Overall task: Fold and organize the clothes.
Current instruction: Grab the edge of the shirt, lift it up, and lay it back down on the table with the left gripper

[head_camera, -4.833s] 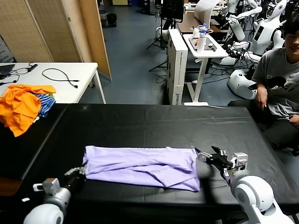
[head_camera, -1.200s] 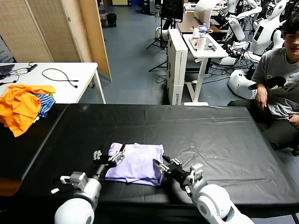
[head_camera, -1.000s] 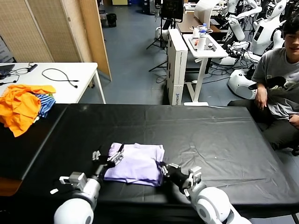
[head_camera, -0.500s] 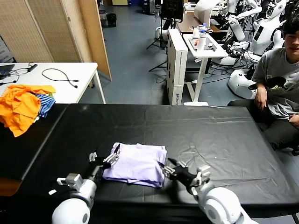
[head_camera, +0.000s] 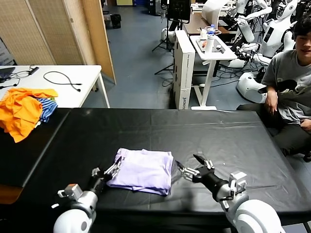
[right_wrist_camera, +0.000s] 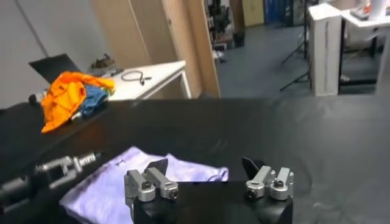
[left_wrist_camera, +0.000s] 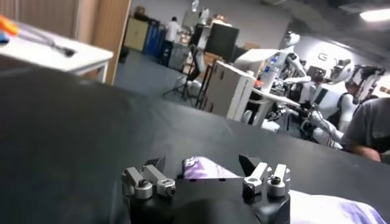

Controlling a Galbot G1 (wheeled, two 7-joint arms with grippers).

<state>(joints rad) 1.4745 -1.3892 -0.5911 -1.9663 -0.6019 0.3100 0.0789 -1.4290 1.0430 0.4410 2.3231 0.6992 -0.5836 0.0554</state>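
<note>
Grippers, left (head_camera: pixel 109 173) and right (head_camera: pixel 191 167), flank folded T-shirt (head_camera: pixel 143 170), low, fingers apart.

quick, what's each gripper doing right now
Left gripper: open, holding nothing, at the T-shirt's edge.
Right gripper: open, holding nothing, beside it.

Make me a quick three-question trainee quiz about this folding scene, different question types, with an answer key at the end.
1. True or false: the right gripper is clamped on the lavender T-shirt.
2. Multiple choice: the orange garments lie A) on the T-shirt, B) at the far left edge of the black table, C) under the right gripper.
3. Fill in: the left gripper stands at the T-shirt's ____ edge.

Key: 1 false, its jaws are open beside the shirt; 2 B; 3 left.
</note>
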